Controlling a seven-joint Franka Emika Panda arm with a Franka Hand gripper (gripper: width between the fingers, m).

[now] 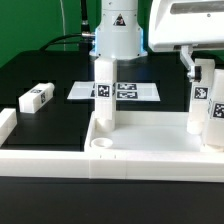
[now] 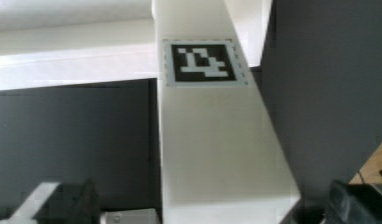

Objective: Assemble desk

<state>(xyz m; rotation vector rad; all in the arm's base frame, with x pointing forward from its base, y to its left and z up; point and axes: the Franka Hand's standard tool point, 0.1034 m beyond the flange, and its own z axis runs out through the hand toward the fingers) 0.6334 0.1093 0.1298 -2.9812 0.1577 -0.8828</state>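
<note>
The white desk top [image 1: 150, 150] lies across the front, rim up, with a round socket [image 1: 103, 146] at its near corner. One tag-marked leg [image 1: 105, 95] stands upright on its left part. Two more legs [image 1: 200, 98] [image 1: 215, 112] stand upright at the exterior view's right. A fourth leg [image 1: 35, 97] lies loose on the black table at the left. My gripper [image 1: 197, 65] hangs over the right-hand legs. In the wrist view the gripper [image 2: 209, 205] straddles a tagged leg [image 2: 214, 130], with a gap between the leg and each finger. It is open.
The marker board [image 1: 125, 90] lies flat behind the desk top. The robot's white base [image 1: 115, 30] stands at the back centre. A white block [image 1: 5, 125] sits at the exterior view's left edge. Cables run across the back.
</note>
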